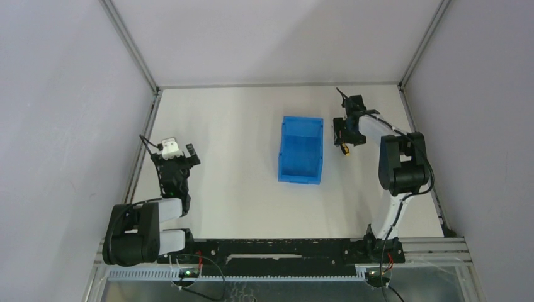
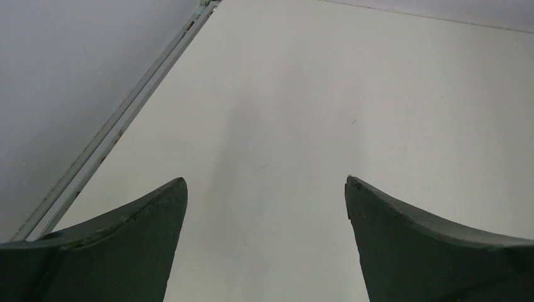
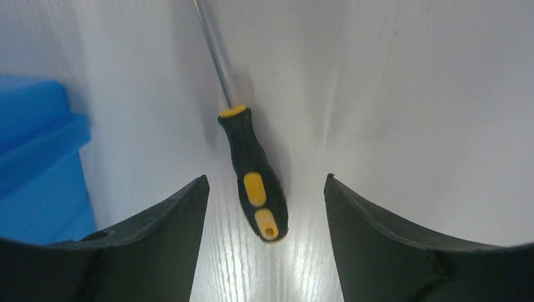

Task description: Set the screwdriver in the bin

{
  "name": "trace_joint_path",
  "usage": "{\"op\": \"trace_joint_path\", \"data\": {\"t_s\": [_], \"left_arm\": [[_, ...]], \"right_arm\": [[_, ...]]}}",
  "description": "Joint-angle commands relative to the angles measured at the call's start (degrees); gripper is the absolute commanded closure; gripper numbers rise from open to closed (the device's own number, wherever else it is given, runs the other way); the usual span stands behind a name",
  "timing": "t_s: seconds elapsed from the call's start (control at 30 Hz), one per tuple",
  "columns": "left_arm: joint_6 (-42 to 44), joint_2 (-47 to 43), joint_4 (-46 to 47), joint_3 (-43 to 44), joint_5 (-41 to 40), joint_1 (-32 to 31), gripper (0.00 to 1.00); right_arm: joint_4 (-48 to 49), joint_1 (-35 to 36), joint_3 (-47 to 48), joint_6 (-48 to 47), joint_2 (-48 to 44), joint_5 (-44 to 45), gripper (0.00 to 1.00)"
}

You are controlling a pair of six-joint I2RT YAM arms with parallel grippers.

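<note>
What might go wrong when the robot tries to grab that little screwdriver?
The screwdriver lies slanted inside the open right gripper, so closing may twist it instead of pinching it. Its rounded handle might slip out. The bin stands close beside, so a swing could bump its wall.

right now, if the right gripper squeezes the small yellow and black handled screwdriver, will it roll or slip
Probably rigid: the yellow-and-black-handled screwdriver has a thin metal shaft and a moulded handle. Its rounded handle lies flat on the smooth white table, so a one-sided nudge could roll it. The open right gripper straddles the handle, so squeezing likely centres it.
</note>
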Motion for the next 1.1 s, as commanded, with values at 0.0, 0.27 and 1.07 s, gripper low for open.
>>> {"op": "trace_joint_path", "data": {"t_s": [0.0, 0.27, 1.07], "left_arm": [[0.88, -0.36, 1.94, 1.86, 0.06, -0.17, 0.0], [0.88, -0.35, 1.94, 1.87, 0.06, -0.22, 0.0], [0.9, -0.35, 1.94, 1.86, 0.03, -0.18, 0.0]], "right_arm": [[1.21, -0.27, 3.21, -1.8, 2.96, -0.98, 0.27], [1.15, -0.17, 3.39, -3.35, 7.79, -3.33, 0.52], [-11.38, 9.94, 3.96, 12.67, -25.01, -9.65, 0.91]]}}
